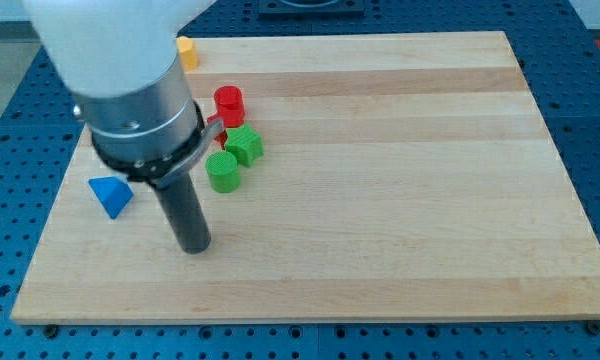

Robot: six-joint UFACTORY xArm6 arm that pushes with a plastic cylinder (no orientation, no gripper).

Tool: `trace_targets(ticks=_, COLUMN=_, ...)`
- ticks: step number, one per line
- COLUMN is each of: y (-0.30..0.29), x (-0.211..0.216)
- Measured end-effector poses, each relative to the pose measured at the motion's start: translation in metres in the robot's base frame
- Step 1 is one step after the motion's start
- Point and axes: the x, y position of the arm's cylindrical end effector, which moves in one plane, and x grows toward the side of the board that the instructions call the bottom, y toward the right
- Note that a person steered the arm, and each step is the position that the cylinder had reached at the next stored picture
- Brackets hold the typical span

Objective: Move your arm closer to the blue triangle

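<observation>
The blue triangle (111, 195) lies on the wooden board (400, 180) near its left edge. My tip (194, 247) rests on the board to the right of the blue triangle and a little lower in the view, apart from it. The rod rises from the tip up and to the left into the grey and white arm body (130, 90), which hides the board's top left part.
A red cylinder (228, 103), a green star-shaped block (245, 146) and a green cylinder (222, 171) cluster above and to the right of my tip. A yellow block (187, 52) sits at the board's top edge, partly hidden by the arm.
</observation>
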Motion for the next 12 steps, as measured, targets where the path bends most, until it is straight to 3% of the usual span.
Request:
trace_targets(ticks=2, y=-0.064, x=0.007)
trace_targets(ticks=5, y=-0.077, x=0.007)
trace_targets(ticks=7, y=-0.171, x=0.003)
trace_targets(ticks=10, y=-0.143, x=-0.088)
trace_targets(ticks=12, y=-0.081, x=-0.098)
